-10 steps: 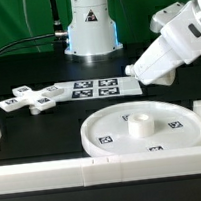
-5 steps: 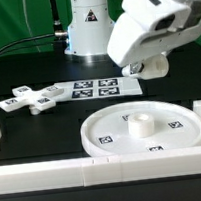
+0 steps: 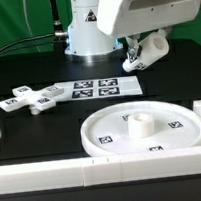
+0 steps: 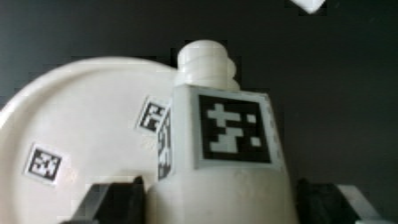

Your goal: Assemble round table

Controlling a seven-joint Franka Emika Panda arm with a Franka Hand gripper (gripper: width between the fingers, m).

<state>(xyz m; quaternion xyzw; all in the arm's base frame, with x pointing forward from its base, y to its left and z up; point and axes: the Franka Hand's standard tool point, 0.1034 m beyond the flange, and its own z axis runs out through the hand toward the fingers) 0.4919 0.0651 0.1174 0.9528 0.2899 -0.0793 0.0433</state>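
— Between my fingers (image 4: 111, 203), that is where the post (image 4: 222, 130) sits. One of its flat sides carries a black-and-white tag facing the wrist camera, and its narrower ribbed tip points away from me.

— So are you wide open or pinched right down?

— Neither. My gripper (image 4: 221, 200) is partly closed and clamped on the post, one finger on each side of its thick end.

— And from the outside?

— In the exterior view, my gripper (image 3: 137, 56) holds the post (image 3: 151, 49) up in the air on a slant, clear of the table (image 3: 31, 131), towards the exterior view's right.

— Where is the round disc?

— Lower in that view, nearer the camera. The round disc (image 3: 177, 131) lies flat on the table, rim up, with a raised hub (image 3: 139, 123) at its centre and tags on its face. The wrist camera sees part of the disc (image 4: 71, 110) beyond the post.

— What about the rest?

— On the exterior view's left lies the cross-shaped piece (image 3: 28, 99), flat, and one of its arms reaches the end of the marker board (image 3: 95, 89). I cannot tell whether they touch. Along the near edge run the white rails (image 3: 96, 170), just beside the disc.
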